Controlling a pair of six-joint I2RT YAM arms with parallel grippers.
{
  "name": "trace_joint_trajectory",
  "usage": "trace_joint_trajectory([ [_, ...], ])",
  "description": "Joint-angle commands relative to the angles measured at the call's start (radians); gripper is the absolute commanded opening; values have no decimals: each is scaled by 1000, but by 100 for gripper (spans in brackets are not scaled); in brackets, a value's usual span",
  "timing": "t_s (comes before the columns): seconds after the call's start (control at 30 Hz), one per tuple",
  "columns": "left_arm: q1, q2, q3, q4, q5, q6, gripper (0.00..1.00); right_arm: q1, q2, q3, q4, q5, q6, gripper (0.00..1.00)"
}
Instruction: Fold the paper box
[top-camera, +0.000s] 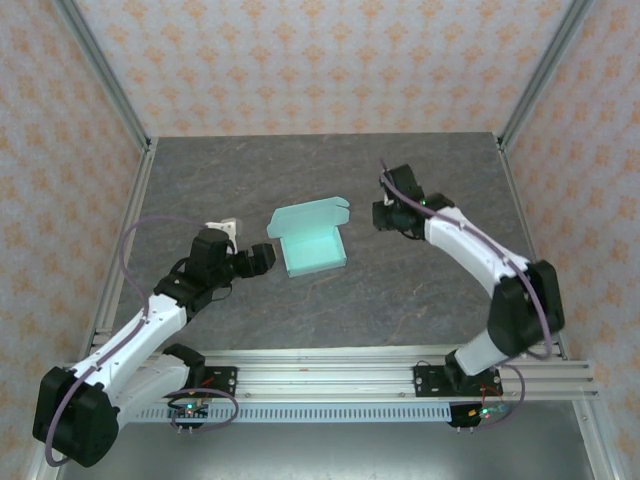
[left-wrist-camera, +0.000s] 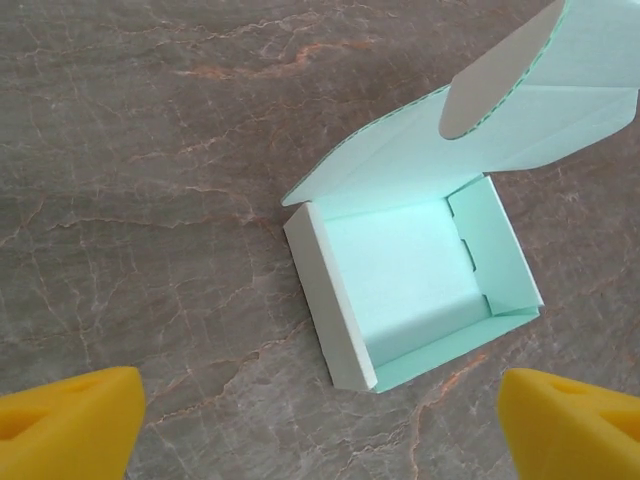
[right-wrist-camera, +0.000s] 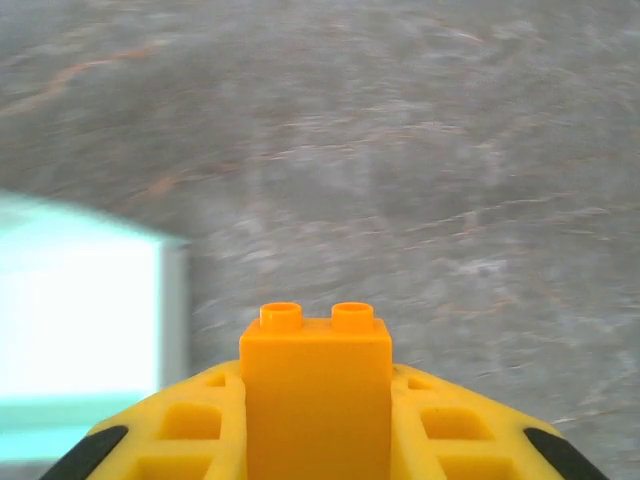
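The paper box (top-camera: 312, 248) lies near the middle of the grey surface (top-camera: 420, 170), between the two arms. Its tray is already formed, with four walls standing, and its lid (left-wrist-camera: 560, 110) is thrown back and open.

So the step in hand looks like the last one: shutting the lid. First, though, there is something to settle. The right tool (top-camera: 388, 215), hovering just beside the box's right edge, appears clamped on a small orange brick (right-wrist-camera: 315, 390) (two studs on top). My guess is that the brick goes into the tray before the lid comes down. That calls for moving over the open tray and letting go, low enough not to knock the thin walls.

The left tool (top-camera: 262, 258) sits just off the box's left side, with its fingertips (left-wrist-camera: 70, 420) spread wide and nothing between them. It is well placed to steady the tray or swing the lid over.

The left wrist view gives the tray's inside, with its side flaps tucked in and its floor bare, and the rounded ear on the lid. The right wrist view alone shows the brick clearly, with the box (right-wrist-camera: 80, 310) a blurred pale block at its left. The top view alone shows how both arms stand around the box.
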Motion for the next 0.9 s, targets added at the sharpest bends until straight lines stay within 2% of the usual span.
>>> trace_joint_trajectory([
  [0.0, 17, 25, 11, 5, -61, -7, 94, 131, 15, -32, 66, 34, 54, 26],
  [0.1, 24, 61, 36, -39, -124, -23, 94, 232, 93, 11, 109, 66, 63, 26],
  [0.23, 25, 76, 52, -94, -184, -34, 94, 293, 232, 111, 116, 108, 36, 26],
  [0.43, 24, 29, 34, -115, -214, -27, 95, 308, 396, 195, 138, 108, 19, 25],
  [0.57, 24, 9, 33, -132, -216, -19, 95, 314, 446, 201, 149, 128, 17, 27],
  [0.73, 24, 6, 28, -132, -219, -15, 95, 314, 481, 192, 171, 128, 26, 33],
  [0.87, 24, 6, 34, -135, -218, -14, 95, 314, 460, 180, 170, 132, 31, 42],
])
